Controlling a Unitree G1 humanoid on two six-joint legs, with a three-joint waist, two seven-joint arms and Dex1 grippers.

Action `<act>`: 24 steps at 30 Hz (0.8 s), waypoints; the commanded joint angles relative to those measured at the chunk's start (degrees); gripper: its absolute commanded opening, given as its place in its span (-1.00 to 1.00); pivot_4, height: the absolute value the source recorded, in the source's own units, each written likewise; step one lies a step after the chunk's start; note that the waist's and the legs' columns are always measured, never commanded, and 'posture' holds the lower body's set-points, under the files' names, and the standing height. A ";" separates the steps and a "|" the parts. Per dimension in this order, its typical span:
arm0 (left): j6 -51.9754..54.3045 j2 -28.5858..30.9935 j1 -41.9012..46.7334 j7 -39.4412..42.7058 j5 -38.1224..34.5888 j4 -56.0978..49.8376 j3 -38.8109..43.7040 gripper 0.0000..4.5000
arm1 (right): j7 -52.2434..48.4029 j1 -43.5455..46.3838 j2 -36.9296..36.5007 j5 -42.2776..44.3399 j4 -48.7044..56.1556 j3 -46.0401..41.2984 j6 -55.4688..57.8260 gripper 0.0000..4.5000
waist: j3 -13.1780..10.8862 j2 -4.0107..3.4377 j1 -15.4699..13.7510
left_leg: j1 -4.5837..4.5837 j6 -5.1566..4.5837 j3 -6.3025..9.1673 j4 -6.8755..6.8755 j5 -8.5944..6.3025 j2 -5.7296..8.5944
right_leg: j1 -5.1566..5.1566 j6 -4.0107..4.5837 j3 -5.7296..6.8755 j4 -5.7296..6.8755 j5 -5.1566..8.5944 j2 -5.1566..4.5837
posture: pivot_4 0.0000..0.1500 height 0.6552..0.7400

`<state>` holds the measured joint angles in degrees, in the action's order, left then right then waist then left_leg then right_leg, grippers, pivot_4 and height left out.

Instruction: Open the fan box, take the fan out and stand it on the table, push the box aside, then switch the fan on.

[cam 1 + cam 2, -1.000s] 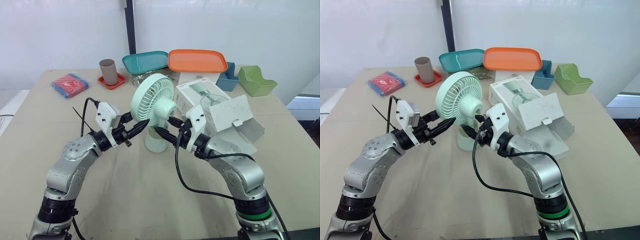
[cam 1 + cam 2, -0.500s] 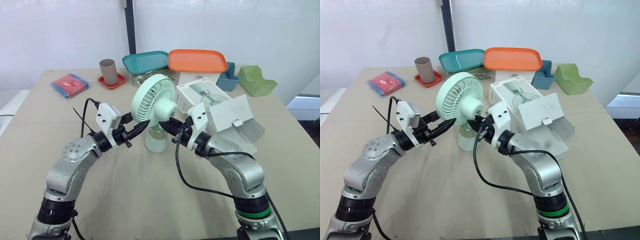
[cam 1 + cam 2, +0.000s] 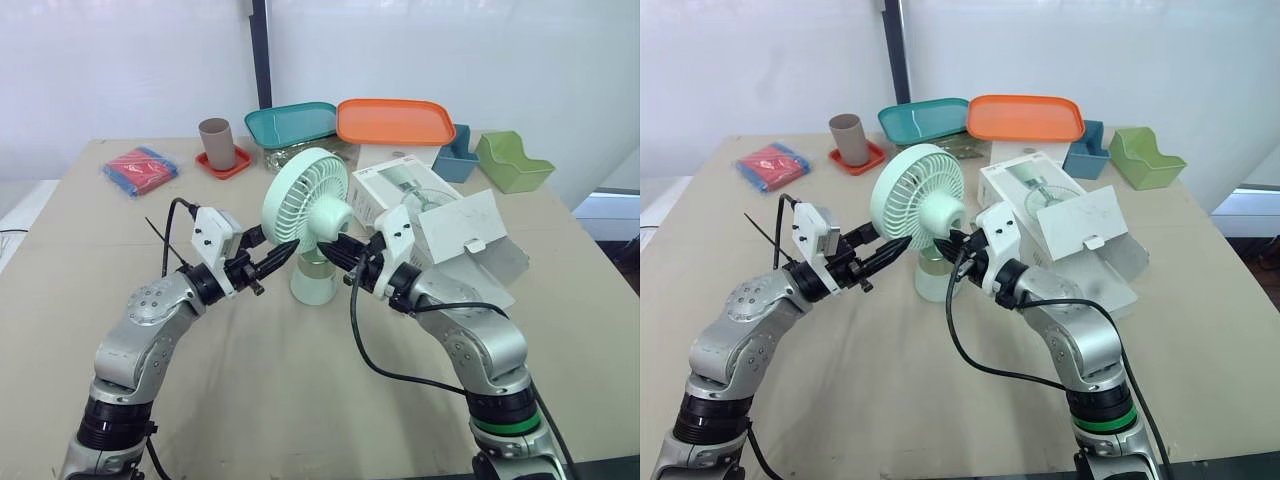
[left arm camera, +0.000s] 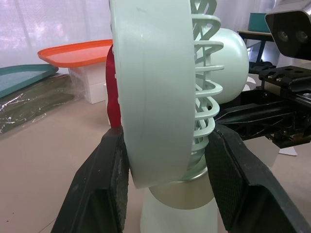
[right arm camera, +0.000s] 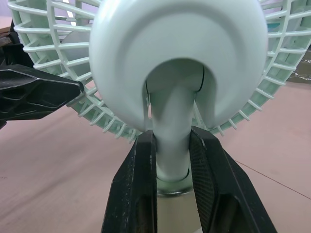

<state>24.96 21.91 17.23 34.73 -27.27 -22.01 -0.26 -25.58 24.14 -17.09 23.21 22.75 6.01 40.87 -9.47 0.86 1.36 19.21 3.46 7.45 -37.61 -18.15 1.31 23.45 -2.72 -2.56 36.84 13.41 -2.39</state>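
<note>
A mint-green fan [image 3: 305, 195] stands upright on its round base [image 3: 313, 285] in the middle of the table. My left gripper [image 3: 283, 256] reaches in from the left, and in the left wrist view its fingers [image 4: 104, 184] press on both sides of the fan's cage rim [image 4: 155, 87]. My right gripper [image 3: 337, 250] comes from the right and is shut on the fan's neck [image 5: 171, 131] just under the motor housing. The white fan box [image 3: 410, 195] lies right behind the fan, its flap [image 3: 465, 230] open toward the right.
Along the back edge are a teal tray [image 3: 292, 122], an orange tray [image 3: 395, 120], a blue bin [image 3: 456, 155] and a green holder [image 3: 513, 160]. A brown cup [image 3: 216, 143] stands on a red coaster at back left, beside a red and blue packet [image 3: 140, 168].
My right gripper has closed on the fan's neck. The left gripper stays at the cage rim. The fan still stands in place.
</note>
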 commanded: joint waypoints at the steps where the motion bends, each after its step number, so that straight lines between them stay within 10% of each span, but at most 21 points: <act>1: 0.27 -0.13 -0.30 0.31 -0.07 -2.10 -1.63 -0.14 | -0.30 1.42 0.66 0.18 0.64 0.66 -0.51 -0.83 | 0.00 0.00 0.00 | 0.00 0.00 0.00 0.00 0.00 0.00 | 0.00 0.00 0.00 0.00 0.00 0.00 | 1.00 1.00; 5: 0.53 0.29 -0.61 0.58 -0.50 -2.21 -1.08 -0.14 | -0.36 1.59 0.67 0.09 0.48 0.76 -0.57 -0.84 | 0.00 0.00 0.00 | 0.00 0.00 -0.01 0.00 0.00 0.00 | 0.00 0.00 0.00 0.00 0.00 0.00 | 1.00 1.00; 12: 0.39 2.61 -0.61 2.58 -1.45 -1.40 1.28 0.97 | -0.91 1.75 0.56 0.20 0.33 0.90 -0.76 -0.84 | 0.00 -0.01 0.07 | 0.00 0.00 -0.02 0.00 0.00 -0.01 | 0.01 0.00 -0.01 0.00 0.00 0.02 | 1.00 1.00; 24: -0.89 11.94 -7.27 11.37 -2.75 -0.52 5.76 0.99 | -6.38 2.07 -1.90 1.64 -1.61 -0.94 -3.40 -0.84 | -0.03 -0.04 0.23 | 0.00 -0.05 -0.06 0.02 -0.03 -0.05 | 0.05 0.01 -0.03 -0.01 0.00 0.04 | 1.00 1.00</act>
<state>25.02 32.76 10.37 44.61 -29.17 -21.34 3.01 -30.20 25.28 -18.40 23.54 20.56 6.65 39.10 -9.50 0.82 1.58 19.21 3.40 7.40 -37.59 -18.18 1.25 23.50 -2.71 -2.58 36.83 13.41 -2.33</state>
